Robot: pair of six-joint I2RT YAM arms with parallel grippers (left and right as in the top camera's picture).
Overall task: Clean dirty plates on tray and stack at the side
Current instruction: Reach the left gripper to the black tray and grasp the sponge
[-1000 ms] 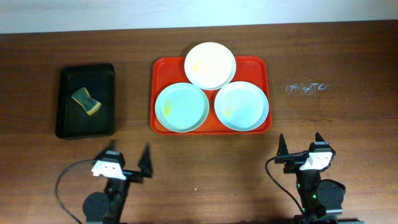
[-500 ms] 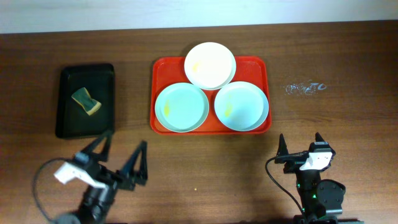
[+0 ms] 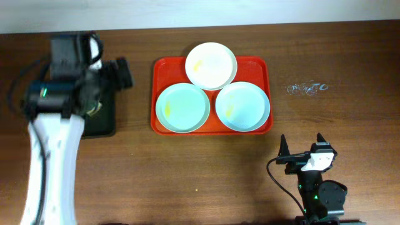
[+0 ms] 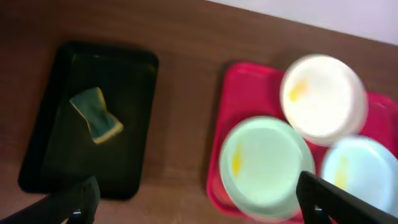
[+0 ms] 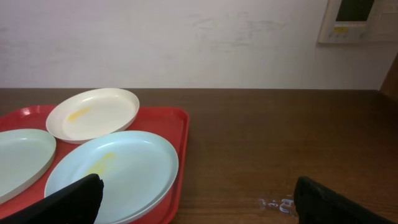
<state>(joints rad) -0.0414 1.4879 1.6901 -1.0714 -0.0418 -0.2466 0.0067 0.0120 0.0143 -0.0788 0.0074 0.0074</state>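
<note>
1. Plates [image 3: 211, 65] lie smeared on the red tray [image 3: 167, 70], not wiped yet.
2. The left gripper [image 4: 199, 202] has swung over the sponge [image 4: 96, 115] in the black tray [image 4: 59, 162], fingers spread, empty.
3. The right gripper [image 3: 301, 149] waits, spread too.
4. Grabbing the sponge likely comes next.

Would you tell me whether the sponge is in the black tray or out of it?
In it. The left wrist view shows the sponge lying inside the black tray, on its floor, nothing gripping it.

No legible txt; wall panel [image 5: 359, 18] label too blurry.
</note>
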